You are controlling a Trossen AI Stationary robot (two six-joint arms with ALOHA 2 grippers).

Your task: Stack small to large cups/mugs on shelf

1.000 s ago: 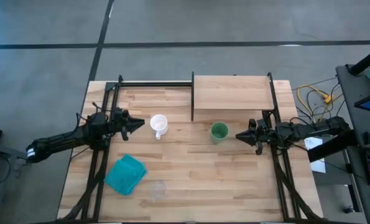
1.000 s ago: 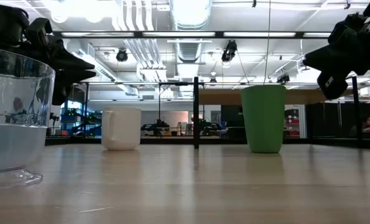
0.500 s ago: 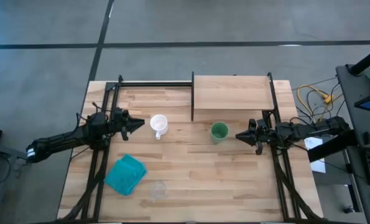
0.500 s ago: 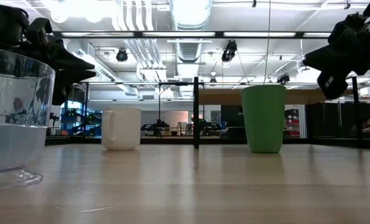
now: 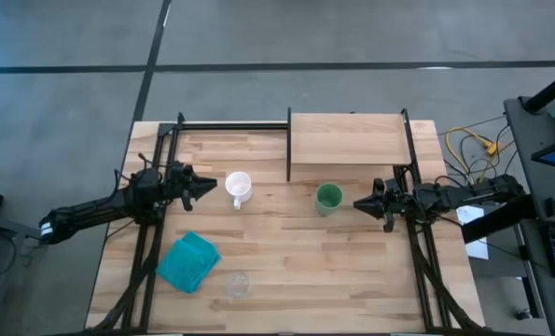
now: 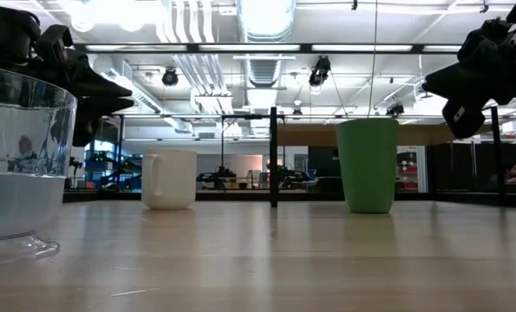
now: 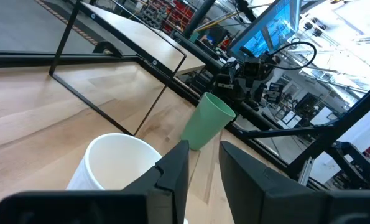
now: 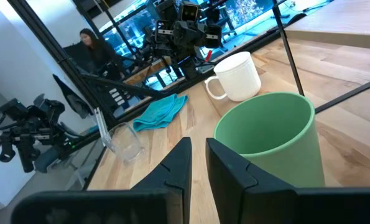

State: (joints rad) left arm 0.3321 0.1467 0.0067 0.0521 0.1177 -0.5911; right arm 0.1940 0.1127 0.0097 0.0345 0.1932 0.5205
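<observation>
The white handled mug (image 5: 238, 187) stands upright on the table just right of my left gripper (image 5: 210, 187), which is part open and empty; the mug also shows in the left wrist view (image 7: 113, 165). The green cup (image 5: 328, 197) stands upright near the shelf's front edge, just left of my right gripper (image 5: 358, 203), which is shut and empty; the cup fills the right wrist view (image 8: 268, 140). The small clear cup (image 5: 236, 283) stands near the table's front edge and looms large in the low view (image 6: 19, 165). The light-wood shelf (image 5: 349, 140) stands at the table's far edge, right of centre.
A teal folded cloth (image 5: 188, 261) lies at the front left, beside the clear cup. Black frame rails (image 5: 230, 124) run along the table's far edge and down both sides. Cables (image 5: 473, 145) lie off the table's right edge. A person sits far off in the room (image 8: 88, 40).
</observation>
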